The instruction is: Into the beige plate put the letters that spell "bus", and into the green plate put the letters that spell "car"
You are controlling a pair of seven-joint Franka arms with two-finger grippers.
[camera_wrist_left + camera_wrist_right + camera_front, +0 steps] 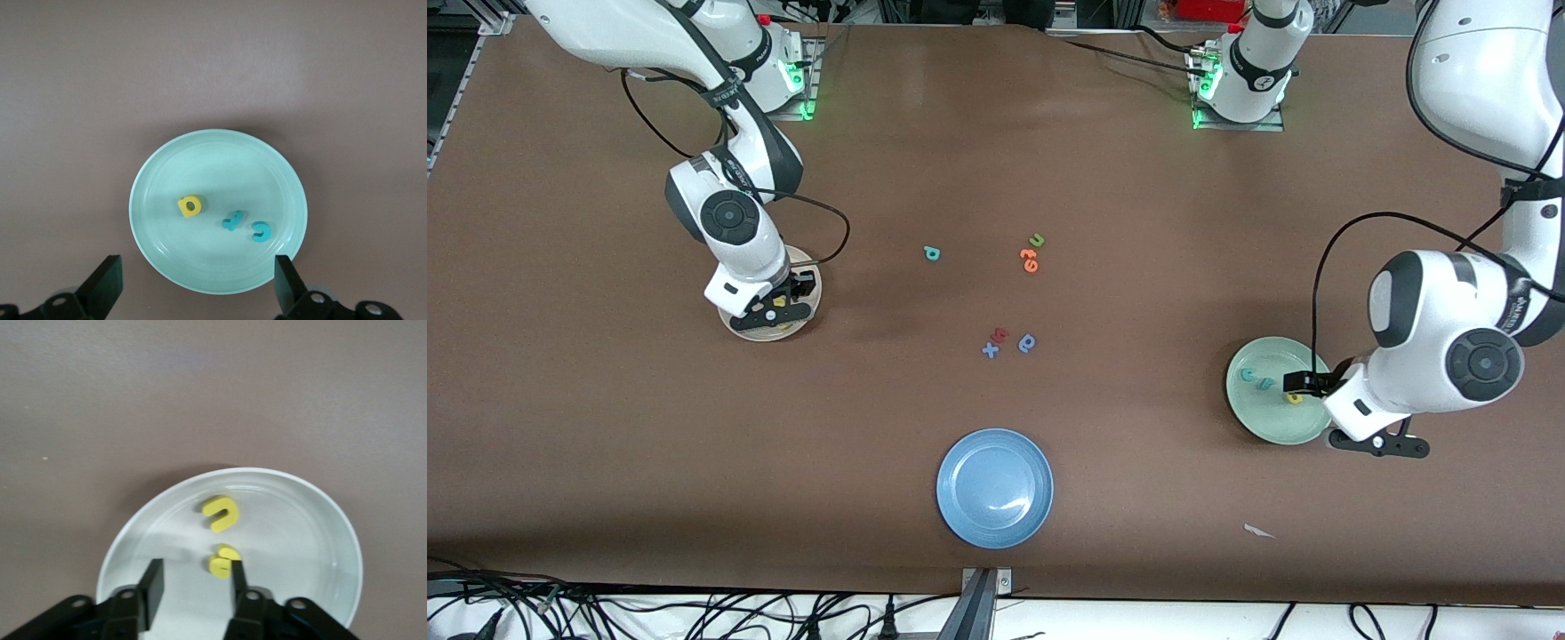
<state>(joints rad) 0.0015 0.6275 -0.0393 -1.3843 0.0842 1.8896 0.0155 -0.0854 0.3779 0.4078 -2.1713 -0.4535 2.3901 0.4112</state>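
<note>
Front view showed my right gripper (781, 308) over the beige plate (740, 327), fingers parted, the yellow "s" (223, 561) lying beside one fingertip and the yellow "u" (221, 512) near it. My left gripper (193, 283) hung wide apart over the green plate (160, 173), which held the yellow "a" (190, 206), teal "r" (233, 220) and teal "c" (261, 231). The teal "b" (933, 253) lay mid-table toward the left arm's end from the beige plate, closer to my right gripper.

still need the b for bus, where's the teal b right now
In the front view the teal b lies on the bare table mid-table, nearest the orange letters, not in any plate.
</note>
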